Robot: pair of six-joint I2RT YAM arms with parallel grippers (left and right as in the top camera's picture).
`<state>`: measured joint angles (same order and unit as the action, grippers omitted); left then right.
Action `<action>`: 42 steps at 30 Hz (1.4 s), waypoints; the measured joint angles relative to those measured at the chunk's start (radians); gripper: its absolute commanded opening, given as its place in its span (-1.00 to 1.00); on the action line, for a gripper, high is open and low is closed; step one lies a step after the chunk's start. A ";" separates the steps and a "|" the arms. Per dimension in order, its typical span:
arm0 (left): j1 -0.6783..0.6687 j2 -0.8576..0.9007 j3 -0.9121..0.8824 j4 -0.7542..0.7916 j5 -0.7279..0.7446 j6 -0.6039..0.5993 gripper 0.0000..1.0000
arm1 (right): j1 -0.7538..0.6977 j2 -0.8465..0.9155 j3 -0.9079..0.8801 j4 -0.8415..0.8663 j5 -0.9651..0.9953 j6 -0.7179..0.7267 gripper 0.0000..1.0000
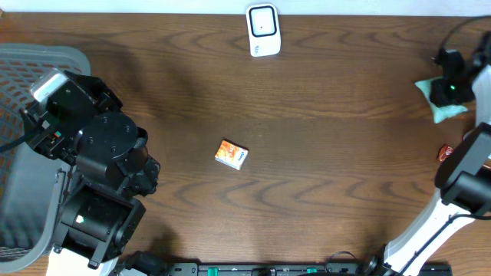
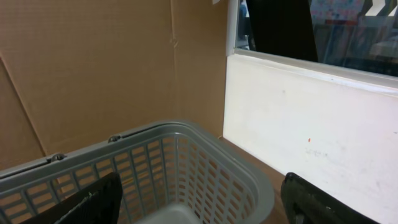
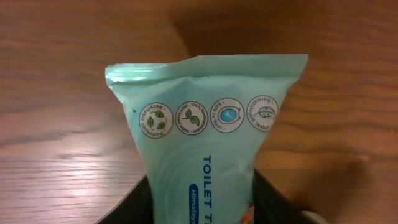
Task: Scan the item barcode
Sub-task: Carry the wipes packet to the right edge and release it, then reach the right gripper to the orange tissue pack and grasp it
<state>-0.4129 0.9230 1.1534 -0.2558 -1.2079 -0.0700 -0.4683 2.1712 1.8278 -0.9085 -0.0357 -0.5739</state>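
A teal packet of toilet tissue (image 3: 205,112) is held over the wooden table at the far right (image 1: 446,113). My right gripper (image 3: 202,199) is shut on its lower part, with a dark finger pressed against each side and the packet pinched narrow between them. No barcode shows on the face I see. The white scanner (image 1: 262,31) stands at the back middle of the table. My left gripper (image 2: 205,208) hangs open above the grey basket (image 2: 186,130) with nothing between its fingers (image 2: 93,202).
A small orange box (image 1: 231,154) lies in the middle of the table. The grey basket (image 1: 46,57) fills the left edge under the left arm. A red object (image 1: 445,152) sits by the right arm's forearm. A cable strip runs along the front edge.
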 measured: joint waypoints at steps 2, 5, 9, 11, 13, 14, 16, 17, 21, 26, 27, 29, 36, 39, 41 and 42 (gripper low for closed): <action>0.000 0.000 0.000 0.000 0.000 0.000 0.64 | -0.035 0.000 -0.024 0.018 -0.003 0.010 -0.42; 0.000 0.000 0.000 0.000 0.000 0.000 0.64 | -0.079 0.000 -0.053 0.034 -0.006 0.029 0.36; 0.000 0.000 0.000 0.000 0.000 0.000 0.65 | -0.114 0.000 -0.063 0.057 -0.019 0.089 0.99; 0.000 0.000 0.000 0.000 0.000 0.000 0.64 | -0.116 0.000 -0.062 0.059 -0.038 0.114 0.98; 0.000 0.000 0.000 0.000 0.000 0.000 0.65 | -0.108 0.000 -0.062 0.055 -0.074 0.138 0.99; 0.000 0.000 0.000 0.000 0.000 0.000 0.64 | -0.102 0.000 -0.061 0.054 -0.092 0.148 0.98; 0.000 0.000 0.000 0.000 0.000 0.000 0.64 | -0.082 -0.003 -0.055 0.053 -0.132 0.174 0.99; 0.000 0.000 0.000 0.000 0.000 0.000 0.64 | -0.068 -0.008 -0.053 0.053 -0.153 0.187 0.99; 0.000 0.000 0.000 0.000 0.000 0.000 0.65 | 0.040 -0.059 -0.046 0.027 -0.268 0.266 0.98; 0.000 0.000 0.000 0.000 0.000 0.000 0.65 | 0.273 -0.106 -0.034 -0.020 -0.469 0.342 0.99; 0.000 0.000 0.000 0.000 0.000 0.000 0.65 | 0.327 -0.106 -0.038 -0.031 -0.505 0.348 0.98; 0.000 0.000 0.000 0.000 0.000 0.000 0.64 | 0.422 -0.106 -0.060 -0.051 -0.553 0.348 0.98; 0.000 0.000 0.000 0.000 0.000 0.000 0.64 | 0.823 -0.100 -0.144 -0.126 -0.414 0.724 0.98; 0.000 0.000 0.000 0.000 0.000 0.000 0.65 | 0.956 -0.100 -0.150 -0.122 -0.323 0.990 0.98; 0.000 0.000 0.000 0.000 0.000 0.000 0.64 | 1.019 -0.100 -0.151 -0.068 -0.285 1.109 0.99; 0.000 0.000 0.000 0.000 0.000 0.000 0.65 | 1.048 -0.100 -0.151 -0.041 -0.268 1.143 0.99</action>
<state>-0.4129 0.9230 1.1534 -0.2554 -1.2076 -0.0704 0.5797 2.0712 1.6764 -0.9493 -0.3035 0.5694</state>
